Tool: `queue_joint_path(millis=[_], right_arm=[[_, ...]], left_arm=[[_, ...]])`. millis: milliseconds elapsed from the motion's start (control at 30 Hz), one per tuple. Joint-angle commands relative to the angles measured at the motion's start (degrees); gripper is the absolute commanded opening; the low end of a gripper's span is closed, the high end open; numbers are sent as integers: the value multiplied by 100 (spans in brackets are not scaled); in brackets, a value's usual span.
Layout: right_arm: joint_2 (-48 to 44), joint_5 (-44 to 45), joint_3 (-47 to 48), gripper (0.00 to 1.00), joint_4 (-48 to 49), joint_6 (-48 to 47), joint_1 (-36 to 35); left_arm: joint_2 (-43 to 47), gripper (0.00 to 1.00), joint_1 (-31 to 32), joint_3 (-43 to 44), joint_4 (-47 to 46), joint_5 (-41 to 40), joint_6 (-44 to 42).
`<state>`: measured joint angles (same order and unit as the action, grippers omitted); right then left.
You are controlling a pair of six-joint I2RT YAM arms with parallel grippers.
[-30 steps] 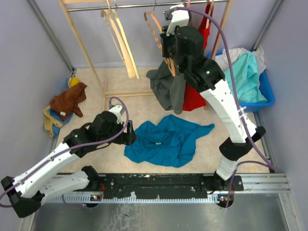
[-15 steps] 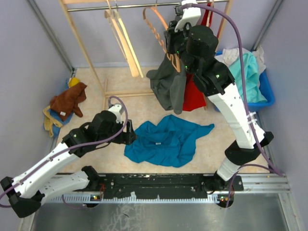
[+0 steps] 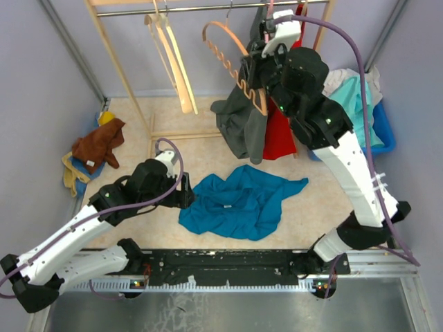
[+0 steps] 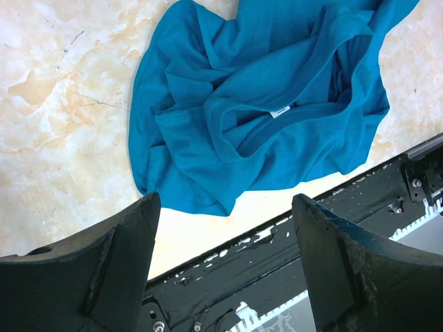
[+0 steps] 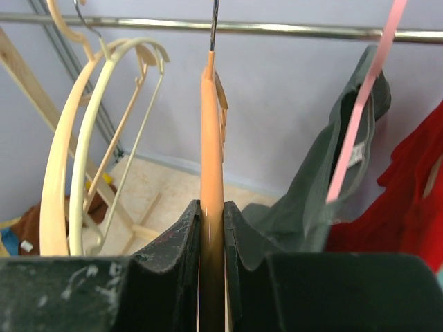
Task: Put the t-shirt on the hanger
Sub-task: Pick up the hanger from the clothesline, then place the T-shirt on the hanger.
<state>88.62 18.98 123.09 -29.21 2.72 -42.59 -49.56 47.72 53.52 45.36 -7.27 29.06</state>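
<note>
While the right gripper (image 5: pixel 212 214) clamps the thin orange wavy-bar hanger (image 3: pixel 234 63) by the metal rail (image 5: pixel 291 29), the left gripper (image 4: pixel 225 202), fingers spread, hovers just beside the crumpled teal-blue cloth t-shirt (image 3: pixel 235 204) on the table (image 3: pixel 304 207). Blue plastic bin (image 3: pixel 385 138) at right holds an aqua garment (image 3: pixel 354 104) & white cloths (image 3: pixel 340 77).

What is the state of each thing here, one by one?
t-shirt, lying crumpled, not held.
hanger, bare, hook up at the rail, gripped.
right claw, shut on the hanger.
left claw, open, at the t-shirt's edge.
grey shirt, hanging on a pink hanger.
cream hangers, bare, on the rail.

Robot lab cell: panel walls (image 3: pixel 34 104), clothes rail (image 3: pixel 194 8)
</note>
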Motion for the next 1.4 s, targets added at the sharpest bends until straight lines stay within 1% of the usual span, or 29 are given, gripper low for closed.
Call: queue_joint_path(millis=[0, 133, 367, 433, 567, 700, 1000, 1233, 1367], right_arm=[[-1012, -237, -635, 0, 173, 297, 46], [-1611, -316, -1208, 0, -42, 447, 36], [-2490, -762, -1807, 0, -722, 783, 45], [-2780, -857, -2022, 0, -933, 888, 47], [-3298, -951, -2442, 0, -1387, 1074, 42], [-3777, -1104, -2772, 0, -1864, 1272, 44], [-4654, -1583, -3426, 0, -2633, 1613, 37], [-5127, -1994, -3551, 0, -3073, 1884, 46], [-5291, -2113, -3580, 0, -3243, 1983, 37]], left_arm=[[-25, 83, -38, 150, 34, -48, -7], [-88, 83, -36, 112, 18, -37, 23], [-252, 83, -40, -7, -54, 13, 116], [-337, 83, -35, -68, -277, 74, 142], [-694, 83, -28, -173, -477, 192, 180], [-1265, 82, -27, -105, -455, 244, 258], [-2029, 79, 42, -267, -779, 16, 371], [-2617, 74, 178, -164, -927, -210, 490], [-2877, 66, 224, -85, -946, -268, 539]])
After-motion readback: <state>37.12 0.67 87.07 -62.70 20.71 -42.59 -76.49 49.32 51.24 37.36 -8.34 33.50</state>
